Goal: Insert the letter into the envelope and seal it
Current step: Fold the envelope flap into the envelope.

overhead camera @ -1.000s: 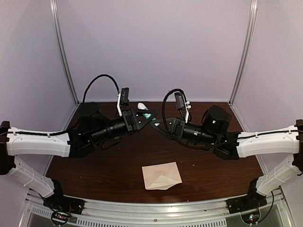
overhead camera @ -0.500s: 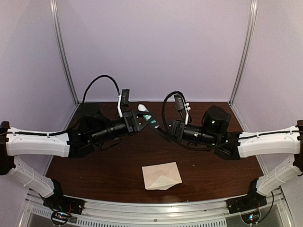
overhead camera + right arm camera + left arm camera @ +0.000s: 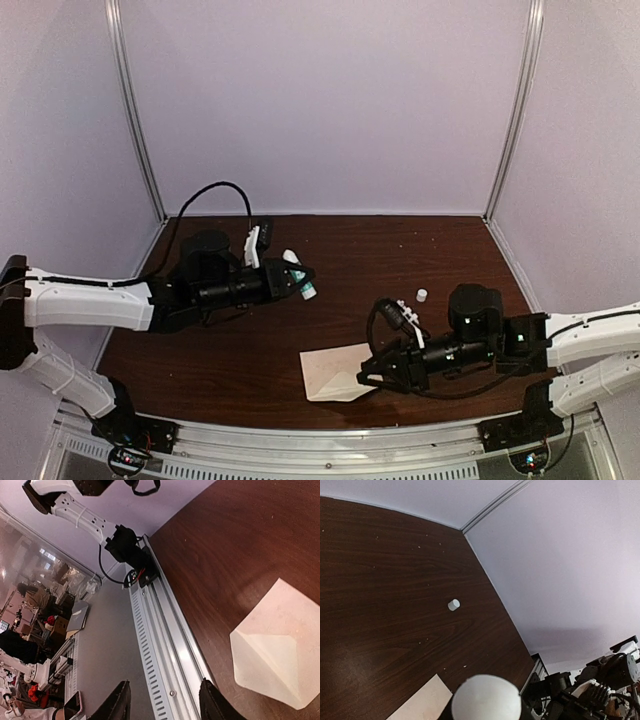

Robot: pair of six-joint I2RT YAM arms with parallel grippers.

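Right gripper (image 3: pixel 363 379), low in the lower centre of the overhead view, with its fingers (image 3: pixel 117 702) spread and nothing between them. The envelope (image 3: pixel 335 370) lies flat on the table (image 3: pixel 420 250) near the front edge, immediately picture-left of the fingertips. From above the tips overlap its right-hand corner, but they are well above the paper, not touching it. In the right wrist view the envelope sits ahead and toward the right edge of the frame, off the line between the fingers, which point out over the metal rail (image 3: pixel 160 645).

The envelope's long axis runs roughly left to right in the overhead view, slightly tilted, with a triangular fold showing on its upper face. No separate letter is visible, and whether one is inside cannot be told.

Left gripper (image 3: pixel 290 280), at centre left of the overhead view and well apart from the envelope, is clamped on a white glue stick (image 3: pixel 303 280). A small white cap (image 3: pixel 421 295) stands alone on the table between the arms.

Judgement: the right arm is much the nearer. To take the envelope, its fingers would need to swing toward it.
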